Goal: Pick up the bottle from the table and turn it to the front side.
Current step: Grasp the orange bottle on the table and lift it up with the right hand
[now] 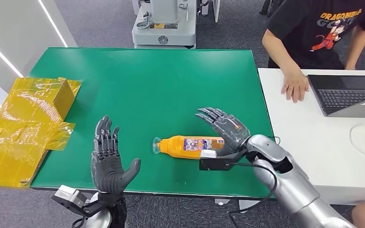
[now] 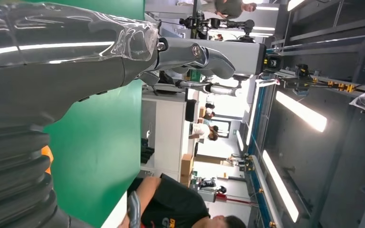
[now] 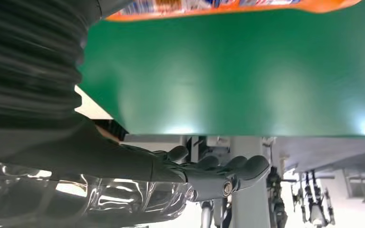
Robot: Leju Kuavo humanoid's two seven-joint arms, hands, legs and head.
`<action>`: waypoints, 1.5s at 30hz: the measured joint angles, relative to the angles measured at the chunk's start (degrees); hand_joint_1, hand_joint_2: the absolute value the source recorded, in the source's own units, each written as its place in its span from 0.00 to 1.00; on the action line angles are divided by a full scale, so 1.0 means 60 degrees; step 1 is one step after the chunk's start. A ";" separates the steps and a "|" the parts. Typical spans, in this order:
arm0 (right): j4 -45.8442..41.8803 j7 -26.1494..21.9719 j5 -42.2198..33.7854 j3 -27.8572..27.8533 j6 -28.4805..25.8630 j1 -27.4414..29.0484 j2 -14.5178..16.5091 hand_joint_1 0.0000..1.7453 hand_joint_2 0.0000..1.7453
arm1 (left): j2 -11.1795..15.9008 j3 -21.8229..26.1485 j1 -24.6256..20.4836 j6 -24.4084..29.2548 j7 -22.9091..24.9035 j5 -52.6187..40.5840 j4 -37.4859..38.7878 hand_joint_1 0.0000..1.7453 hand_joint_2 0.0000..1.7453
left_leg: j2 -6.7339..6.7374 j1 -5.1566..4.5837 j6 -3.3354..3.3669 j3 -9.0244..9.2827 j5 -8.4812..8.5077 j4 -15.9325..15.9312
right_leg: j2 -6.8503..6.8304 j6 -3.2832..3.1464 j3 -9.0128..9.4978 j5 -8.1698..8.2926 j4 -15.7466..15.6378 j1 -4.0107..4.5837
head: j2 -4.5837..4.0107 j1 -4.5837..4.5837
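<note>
Head view: bottle (image 1: 190, 145) lies flat on green surface (image 1: 147, 85), not lifted. Right hand (image 1: 224, 128) beside it, fingers spread, empty; left hand (image 1: 108, 159) wide, empty. Pick-up and turning remain.

A wide bare stretch of the green bench (image 1: 161, 85) is lying open beyond the bottle (image 1: 190, 145) and between both hands. The yellow wrapped boxes (image 1: 28, 118) are blocking the far left edge; the right robot hand (image 1: 223, 126) is crowding the bottle's base.
</note>
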 joint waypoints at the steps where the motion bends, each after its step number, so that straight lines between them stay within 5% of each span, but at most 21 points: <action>1: 0.0273 -0.0114 -0.0126 0.0123 0.0185 -0.0276 -0.0017 0.00 1.00 | 0.0001 -0.0010 -0.0003 0.0001 0.0000 0.0005 0.0000 0.00 1.00 | 0.0000 0.0000 0.0000 0.0000 0.0000 0.0000 | 0.0000 0.0000 0.0000 0.0000 0.0000 0.0000 | 0.0000 0.0000; 7: 0.1583 -0.0542 -0.0585 0.1063 0.0888 -0.1309 0.0050 0.00 1.00 | 0.0004 -0.0053 -0.0068 0.0047 0.0000 0.0093 0.0000 0.00 1.00 | -0.0004 0.0002 0.0000 -0.0002 -0.0001 -0.0005 | -0.0006 0.0001 0.0000 -0.0005 0.0002 0.0003 | 0.0000 0.0000; 18: 0.3570 -0.1005 -0.1298 0.2293 0.1119 -0.1819 0.0801 0.00 1.00 | 0.0011 -0.0088 -0.0205 0.0092 0.0000 0.0272 0.0000 0.00 1.00 | -0.0005 0.0002 0.0000 -0.0002 -0.0001 -0.0005 | -0.0009 0.0002 0.0001 -0.0005 0.0002 0.0003 | 0.0000 0.0001; 40: 0.5578 0.0079 -0.0628 0.3404 -0.0641 -0.2154 0.1067 0.00 1.00 | 0.0011 -0.0066 -0.0275 0.0260 0.0000 0.0108 0.0000 0.00 1.00 | -0.0005 0.0001 0.0001 -0.0002 -0.0002 -0.0004 | -0.0008 0.0002 0.0002 -0.0004 0.0001 0.0002 | 0.0000 0.0000; 44: 0.5640 0.0092 -0.0629 0.3462 -0.0821 -0.2158 0.1068 0.99 1.00 | 0.0011 -0.0066 -0.0275 0.0260 0.0000 0.0102 0.0000 0.00 1.00 | -0.0006 0.0001 0.0001 -0.0001 -0.0001 -0.0004 | -0.0008 0.0002 0.0002 -0.0004 0.0001 0.0002 | 0.0000 0.0000; 45: 0.5653 0.0095 -0.0632 0.3475 -0.0891 -0.2153 0.1068 1.00 1.00 | 0.0011 -0.0065 -0.0275 0.0260 0.0000 0.0102 0.0000 0.00 1.00 | -0.0006 0.0001 0.0001 -0.0001 -0.0001 -0.0004 | -0.0008 0.0002 0.0002 -0.0004 0.0001 0.0002 | 0.0000 0.0000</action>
